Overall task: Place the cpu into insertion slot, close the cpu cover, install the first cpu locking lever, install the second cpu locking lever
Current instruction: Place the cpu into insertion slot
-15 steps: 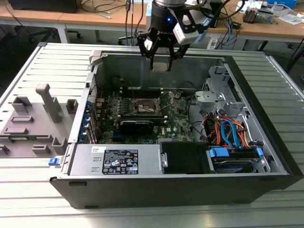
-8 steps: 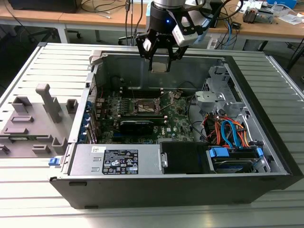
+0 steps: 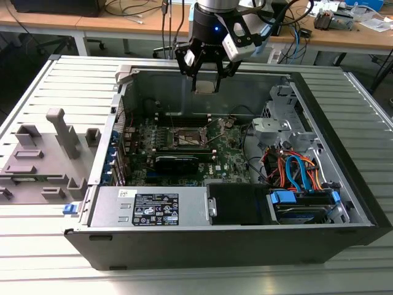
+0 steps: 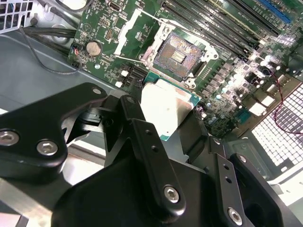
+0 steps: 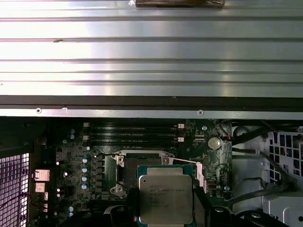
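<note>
A slatted metal table (image 3: 37,246) carries an open computer case (image 3: 245,246), lying on its side with the green board (image 3: 227,153) exposed. A grey fixture (image 3: 43,160) sits on the table at the exterior view's left, beside the case.

The gripper (image 3: 205,78) hangs above the inside of the case, well clear of the board. Its fingers (image 4: 142,137) are clenched on the cpu (image 4: 165,106), pinching it by 2 opposite edges with the metal top facing the cameras. Both wrist views show the chip between the fingers.

The slot (image 4: 182,54) lies near the middle of the board, beside the long memory slots (image 5: 132,133). Its dark contact field is bare, with nothing seated in it. The cover (image 4: 127,29) looks swung back beside the slot, though I cannot be sure of its exact pose.

Judging from this, 0 of the 4 steps are finished. The cpu is in the air, apart from the slot, and not yet placed. The cover and both levers remain to be dealt with.
</note>
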You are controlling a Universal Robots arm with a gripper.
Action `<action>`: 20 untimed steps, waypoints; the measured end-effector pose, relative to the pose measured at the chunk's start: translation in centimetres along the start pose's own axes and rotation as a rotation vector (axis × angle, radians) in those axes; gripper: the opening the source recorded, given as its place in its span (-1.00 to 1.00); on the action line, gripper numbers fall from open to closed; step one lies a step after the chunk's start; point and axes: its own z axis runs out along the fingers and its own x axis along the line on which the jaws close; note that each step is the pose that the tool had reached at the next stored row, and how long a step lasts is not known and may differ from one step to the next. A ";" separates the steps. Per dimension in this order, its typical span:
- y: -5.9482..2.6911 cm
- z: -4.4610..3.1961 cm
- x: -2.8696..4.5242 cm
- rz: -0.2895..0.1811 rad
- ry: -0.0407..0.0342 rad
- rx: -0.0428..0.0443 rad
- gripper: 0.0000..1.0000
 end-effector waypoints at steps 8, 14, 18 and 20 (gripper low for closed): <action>-0.07 2.54 -0.04 0.000 -0.0001 -0.0002 0.09; -0.08 2.66 -0.04 0.000 0.0000 -0.0001 0.09; -0.08 2.73 -0.05 0.000 0.0000 -0.0001 0.09; -0.08 2.82 -0.05 0.000 0.0000 0.0000 0.09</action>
